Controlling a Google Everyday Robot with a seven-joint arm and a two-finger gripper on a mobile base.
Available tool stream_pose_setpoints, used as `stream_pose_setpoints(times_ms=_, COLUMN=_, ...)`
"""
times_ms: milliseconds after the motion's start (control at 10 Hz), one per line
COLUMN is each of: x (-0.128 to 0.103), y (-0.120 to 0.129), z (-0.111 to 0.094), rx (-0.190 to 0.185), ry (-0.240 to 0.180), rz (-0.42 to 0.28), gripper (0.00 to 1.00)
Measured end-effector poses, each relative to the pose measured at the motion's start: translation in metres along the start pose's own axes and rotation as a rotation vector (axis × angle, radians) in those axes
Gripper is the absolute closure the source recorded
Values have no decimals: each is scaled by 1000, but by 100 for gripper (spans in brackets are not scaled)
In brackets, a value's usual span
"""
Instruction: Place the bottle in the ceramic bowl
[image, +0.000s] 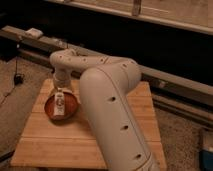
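Observation:
The orange-red ceramic bowl (70, 111) sits on the left part of a wooden table (125, 135). The whitish bottle (59, 105) stands out against the inside of the bowl, with its cap end pointing up toward the gripper. My gripper (61, 90) hangs from the white arm directly above the bowl, right at the top end of the bottle. I cannot tell whether the bottle rests on the bowl's bottom or is still held.
My thick white arm (110, 100) arches over the middle of the table and hides much of it. A long rail or ledge (170, 80) runs behind the table. A small light object (35, 33) lies on the ledge at far left. Speckled floor surrounds the table.

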Motion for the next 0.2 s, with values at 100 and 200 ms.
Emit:
stream_pose_setpoints(times_ms=100, x=0, y=1, z=0, rx=0, ry=1, rz=-1, gripper=20)
stream_pose_setpoints(times_ms=200, x=0, y=1, z=0, rx=0, ry=1, rz=-2, gripper=20)
